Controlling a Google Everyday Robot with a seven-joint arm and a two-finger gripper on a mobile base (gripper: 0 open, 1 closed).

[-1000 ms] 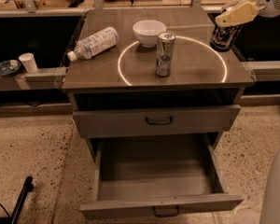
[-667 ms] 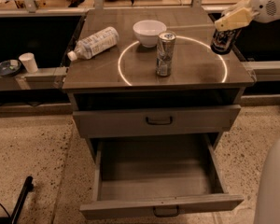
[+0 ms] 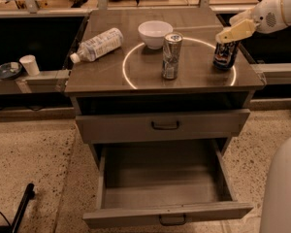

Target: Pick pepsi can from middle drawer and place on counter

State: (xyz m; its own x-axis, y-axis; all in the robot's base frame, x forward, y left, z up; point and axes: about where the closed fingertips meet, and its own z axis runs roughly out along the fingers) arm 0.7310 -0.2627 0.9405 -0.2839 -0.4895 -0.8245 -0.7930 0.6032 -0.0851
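dark blue pepsi can (image 3: pixel 225 56) upright on the counter (image 3: pixel 136 75), top against the end effector (image 3: pixel 234 34), grip state unclear

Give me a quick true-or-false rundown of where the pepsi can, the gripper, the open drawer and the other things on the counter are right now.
1. The pepsi can is upright at the right side of the counter, with the gripper at its top. True.
2. The open drawer has a can in it. False: its inside shows nothing in it.
3. The plastic bottle stands upright. False: it lies on its side at the counter's left.
4. The white bowl sits behind the slim silver can. True.
5. The slim silver can is outside the bright ring. False: it stands inside it.
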